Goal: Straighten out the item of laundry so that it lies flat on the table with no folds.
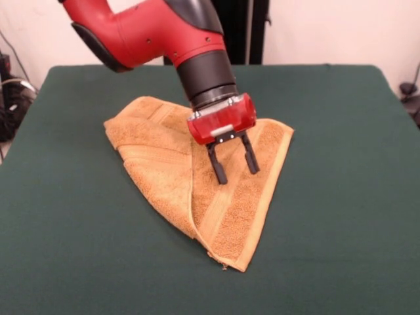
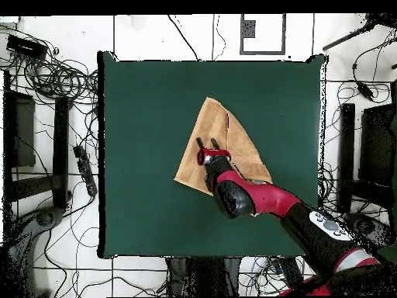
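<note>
Judging from the pictures, the task is far from done: the item of laundry (image 1: 216, 197) is seen folded over on itself into a rough triangle near the middle of the surface (image 1: 341, 216), with one flap laid across another. In the front view a folded layer is stacked on the picture's left side, its edge running down the cloth toward the pointed corner nearest the camera, and the paler woven band is shown running alongside that edge. In the overhead view the same seam between the layers is seen as a dark line down the towel.

The gripper (image 1: 233, 163) is held above the towel's middle, pointing downward, with its two dark fingers (image 1: 217, 168) parted to a moderate gap and nothing held between them. Whether the tips are touching the cloth cannot be told for certain; they appear to be just over it or barely on it.

No part of the unfolding can be counted as finished. What remains, as judged here, is for an edge or corner of the upper flap to be pinched, lifted and drawn outward until the doubled layers are opened, and then for any remaining creases to be smoothed. Plenty of bare green cloth is left on all sides for the towel to be spread.
</note>
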Action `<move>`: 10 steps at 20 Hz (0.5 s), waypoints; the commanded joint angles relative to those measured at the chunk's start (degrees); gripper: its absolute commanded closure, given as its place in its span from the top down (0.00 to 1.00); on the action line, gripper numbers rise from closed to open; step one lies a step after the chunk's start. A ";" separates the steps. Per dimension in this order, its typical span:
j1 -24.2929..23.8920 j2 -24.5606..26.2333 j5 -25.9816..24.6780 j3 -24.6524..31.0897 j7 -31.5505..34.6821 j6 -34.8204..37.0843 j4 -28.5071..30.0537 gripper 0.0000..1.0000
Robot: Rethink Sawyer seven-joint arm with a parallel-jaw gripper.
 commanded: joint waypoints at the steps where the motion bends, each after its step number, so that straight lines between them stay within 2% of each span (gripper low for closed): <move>1: 3.19 5.27 -1.64 -5.78 4.83 0.47 -9.57 1.00; 10: 1.81 5.46 -6.54 -4.44 3.81 2.18 -10.78 1.00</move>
